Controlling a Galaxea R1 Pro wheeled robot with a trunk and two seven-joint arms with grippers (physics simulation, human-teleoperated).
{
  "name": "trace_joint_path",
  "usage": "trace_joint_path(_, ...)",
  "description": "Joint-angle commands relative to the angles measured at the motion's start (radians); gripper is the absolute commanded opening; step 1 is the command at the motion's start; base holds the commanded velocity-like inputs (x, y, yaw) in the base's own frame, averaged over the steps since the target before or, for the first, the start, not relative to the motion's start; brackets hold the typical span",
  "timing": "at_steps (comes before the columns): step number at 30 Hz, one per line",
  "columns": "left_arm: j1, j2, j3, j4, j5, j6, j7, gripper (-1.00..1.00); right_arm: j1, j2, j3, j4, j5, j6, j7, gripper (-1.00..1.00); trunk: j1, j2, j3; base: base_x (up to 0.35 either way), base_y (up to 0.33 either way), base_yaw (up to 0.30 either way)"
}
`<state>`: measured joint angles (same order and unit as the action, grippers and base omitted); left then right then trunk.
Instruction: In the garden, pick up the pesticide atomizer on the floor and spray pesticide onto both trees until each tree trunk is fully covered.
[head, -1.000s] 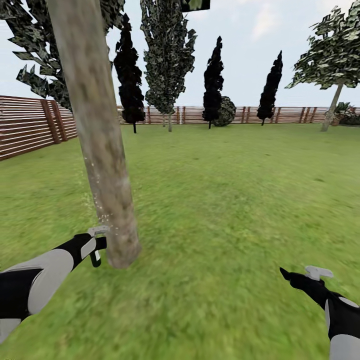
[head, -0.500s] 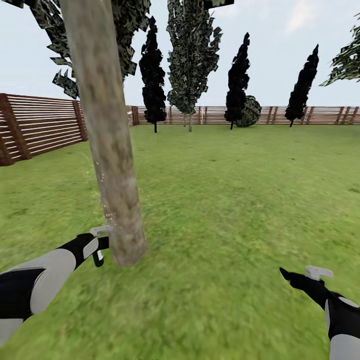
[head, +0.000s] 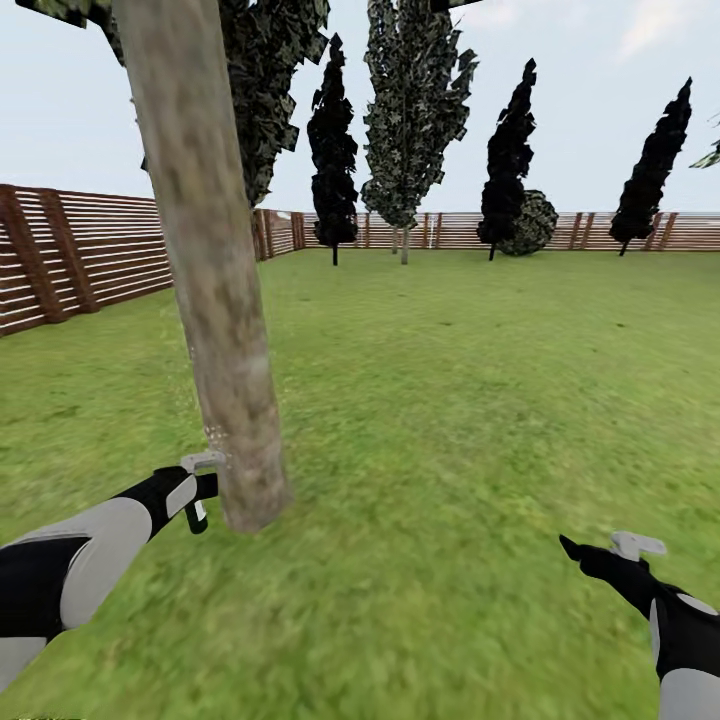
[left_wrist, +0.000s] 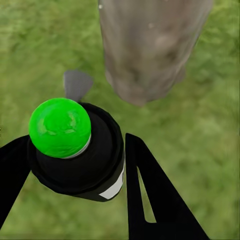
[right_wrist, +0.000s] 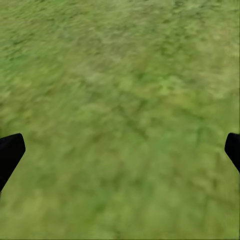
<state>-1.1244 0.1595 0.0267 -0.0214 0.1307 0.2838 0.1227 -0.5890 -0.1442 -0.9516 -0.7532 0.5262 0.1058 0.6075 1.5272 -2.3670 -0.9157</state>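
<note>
The left fingers (left_wrist: 145, 195) are closed around the pesticide atomizer (left_wrist: 75, 150), one black finger on each side of its dark round body. The right fingers (right_wrist: 10, 152) are spread wide with bare lawn (right_wrist: 120, 100) between them, holding nothing.

From the left wrist the atomizer shows a glossy green cap on a black body with a small white patch, and a grey nozzle tip pointing at the tree trunk (left_wrist: 150, 45). From the head it looks different: a small dark cylinder with a white patch, hanging below the left gripper, at the near left, just beside the trunk's base.

The trunk (head: 205, 270) is thick, pale grey-brown and leans slightly. A few whitish pesticide (head: 212, 432) specks dot its lower part. The head view also takes in the right gripper (head: 600, 555) low at the near right, the brown slatted fence (head: 80, 255) and dark thin trees (head: 333, 150) far off.
</note>
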Motion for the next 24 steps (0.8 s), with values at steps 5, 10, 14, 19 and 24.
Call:
trace_joint_path(5, 0.000, 0.000, -0.001, 0.000, 0.000, 0.000, 0.000, -1.00, 0.000, 0.000, 0.000, 0.000, 0.000, 0.000, 0.000, 1.00, 0.000, 0.000, 0.000, 0.204, -0.279, 0.258)
trace_joint_path(10, 0.025, -0.027, -0.002, 0.000, -0.001, -0.060, 0.000, -1.00, 0.000, 0.000, -0.001, 0.000, 0.000, 0.000, 0.000, 1.00, 0.000, 0.000, 0.000, 0.178, -0.270, 0.175)
trace_joint_path(14, 0.043, -0.054, -0.003, -0.025, -0.003, -0.105, 0.003, -1.00, 0.000, 0.000, -0.001, 0.000, 0.000, 0.000, 0.000, 1.00, 0.000, 0.000, 0.000, 0.040, -0.054, 0.012)
trace_joint_path(19, 0.043, -0.056, -0.002, -0.274, -0.008, 0.188, 0.004, -1.00, 0.000, -0.002, -0.003, 0.000, 0.000, 0.000, 0.000, 1.00, 0.000, 0.000, 0.000, 0.001, -0.002, 0.000)
trace_joint_path(24, 0.040, -0.051, -0.001, -0.468, -0.009, 0.399, 0.005, -1.00, 0.000, -0.002, -0.003, 0.000, 0.000, 0.000, 0.000, 1.00, 0.000, 0.000, 0.000, 0.000, 0.000, 0.000)
